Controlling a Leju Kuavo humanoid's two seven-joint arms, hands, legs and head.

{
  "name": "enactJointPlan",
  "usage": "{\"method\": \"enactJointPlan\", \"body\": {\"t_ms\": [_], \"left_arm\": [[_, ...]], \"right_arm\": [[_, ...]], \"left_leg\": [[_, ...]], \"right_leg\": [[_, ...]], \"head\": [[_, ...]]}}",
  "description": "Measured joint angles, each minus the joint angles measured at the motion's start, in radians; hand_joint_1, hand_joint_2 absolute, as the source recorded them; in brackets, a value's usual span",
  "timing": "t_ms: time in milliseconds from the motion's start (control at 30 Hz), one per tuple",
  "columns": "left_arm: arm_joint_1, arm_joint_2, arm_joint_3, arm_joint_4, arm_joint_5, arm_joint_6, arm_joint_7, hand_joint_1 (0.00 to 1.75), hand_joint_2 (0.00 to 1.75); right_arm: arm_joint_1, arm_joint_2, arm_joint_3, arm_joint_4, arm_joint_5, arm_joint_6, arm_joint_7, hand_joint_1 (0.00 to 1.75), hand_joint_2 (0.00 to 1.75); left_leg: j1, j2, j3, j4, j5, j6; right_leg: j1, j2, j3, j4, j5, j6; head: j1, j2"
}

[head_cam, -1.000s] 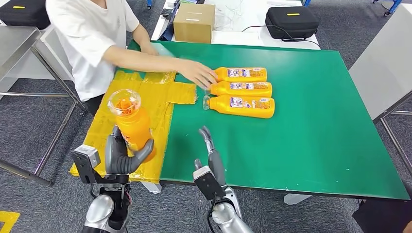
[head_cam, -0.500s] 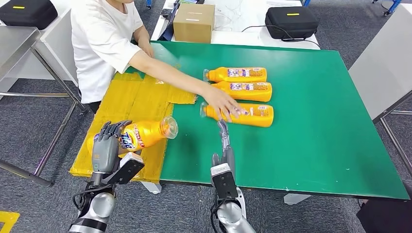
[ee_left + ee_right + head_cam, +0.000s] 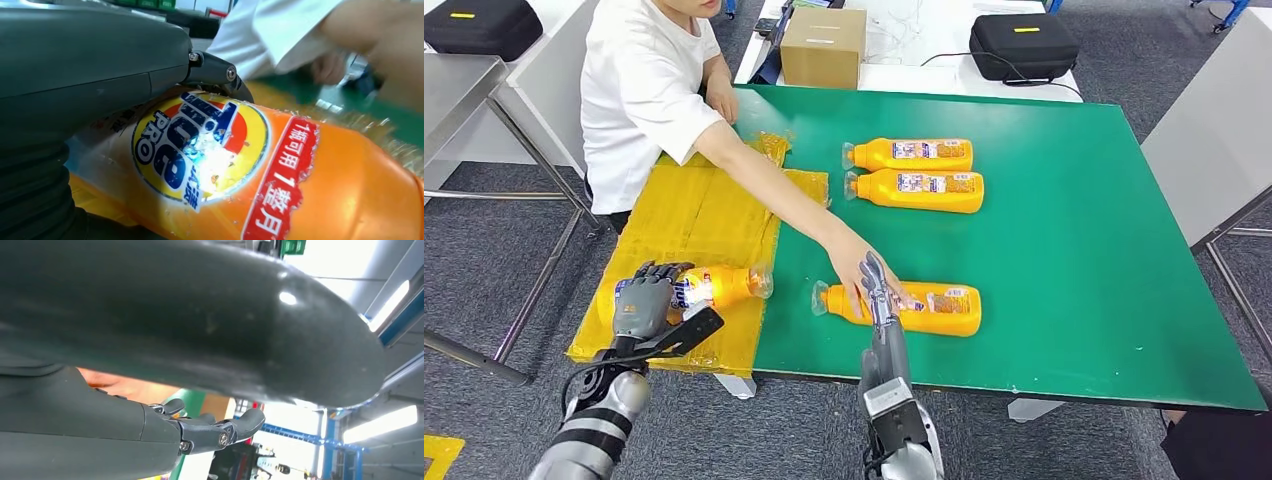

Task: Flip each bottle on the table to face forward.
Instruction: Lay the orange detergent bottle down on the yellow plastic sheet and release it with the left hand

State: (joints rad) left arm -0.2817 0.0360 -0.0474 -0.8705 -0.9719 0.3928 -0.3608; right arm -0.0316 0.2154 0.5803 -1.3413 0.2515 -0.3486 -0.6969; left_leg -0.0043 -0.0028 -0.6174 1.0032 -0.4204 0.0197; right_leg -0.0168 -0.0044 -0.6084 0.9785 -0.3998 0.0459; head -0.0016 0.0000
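Bottle of orange plastic (image 3: pixel 904 308) lies flat near the front edge of the green table (image 3: pixel 1074 250), its long side running left to right, cap end left. Right hand (image 3: pixel 876 290) hangs well above the table, fingers straight, holding nothing – a person's hand (image 3: pixel 849 268) touches the bottle. Left hand (image 3: pixel 639 300) grips another orange bottle (image 3: pixel 714 286).

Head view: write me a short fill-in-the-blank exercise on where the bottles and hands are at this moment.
1. The left hand holds a bottle lying on the ____ mat.
2. The person's hand rests on the ____ of the three bottles on the green table.
3. The brown box stands on the ____ table.

Missing words: yellow; nearest; white
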Motion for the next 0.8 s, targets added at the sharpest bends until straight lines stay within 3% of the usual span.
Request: {"method": "enactJointPlan", "body": {"t_ms": [333, 367, 467, 500, 633, 800], "left_arm": [[-0.104, 0.022, 0.007, 0.163, 0.001, -0.040, -0.006, 1.69, 1.75], [-0.112, 0.022, 0.007, 0.172, 0.001, -0.051, -0.005, 1.51, 1.75], [-0.142, 0.024, 0.007, 0.206, -0.001, -0.094, 0.006, 0.26, 1.75], [-0.152, 0.025, 0.006, 0.221, 0.000, -0.116, 0.011, 0.00, 1.75], [-0.181, 0.033, 0.009, 0.263, 0.039, -0.235, 0.014, 0.00, 1.75], [-0.191, 0.047, 0.029, 0.270, 0.155, -0.415, -0.047, 0.00, 1.75]], "right_arm": [[0.010, -0.008, 0.009, -0.021, -0.006, 0.025, 0.004, 0.00, 0.00], [0.010, -0.008, 0.009, -0.021, -0.009, 0.032, 0.005, 0.00, 0.00], [0.010, -0.008, 0.009, -0.020, -0.021, 0.056, 0.012, 0.00, 0.00], [0.010, -0.008, 0.009, -0.020, -0.023, 0.064, 0.013, 0.00, 0.00], [0.011, -0.007, 0.003, -0.015, -0.022, 0.087, 0.014, 0.00, 0.00], [0.011, -0.002, -0.008, 0.001, -0.025, 0.122, 0.013, 0.00, 0.00]], "left_leg": [[0.000, 0.000, 0.003, 0.000, 0.000, 0.000], [0.000, 0.000, 0.004, 0.000, 0.000, 0.000], [0.000, -0.001, 0.006, -0.001, 0.000, -0.001], [0.000, -0.001, 0.007, -0.001, 0.000, -0.001], [0.000, -0.001, 0.012, -0.001, 0.000, -0.001], [0.000, -0.003, 0.019, -0.002, -0.001, -0.002]], "right_leg": [[0.000, 0.000, 0.003, 0.000, 0.000, 0.000], [0.000, 0.000, 0.004, 0.000, 0.000, 0.000], [0.000, 0.000, 0.006, 0.001, 0.000, 0.000], [0.000, 0.000, 0.007, 0.001, 0.000, -0.001], [0.000, 0.000, 0.012, 0.001, -0.001, -0.002], [0.000, -0.002, 0.020, 0.001, -0.004, -0.004]], "head": [[0.000, 0.000], [0.000, 0.000], [0.000, 0.000], [0.000, 0.000], [0.000, 0.000], [0.000, 0.000]]}}
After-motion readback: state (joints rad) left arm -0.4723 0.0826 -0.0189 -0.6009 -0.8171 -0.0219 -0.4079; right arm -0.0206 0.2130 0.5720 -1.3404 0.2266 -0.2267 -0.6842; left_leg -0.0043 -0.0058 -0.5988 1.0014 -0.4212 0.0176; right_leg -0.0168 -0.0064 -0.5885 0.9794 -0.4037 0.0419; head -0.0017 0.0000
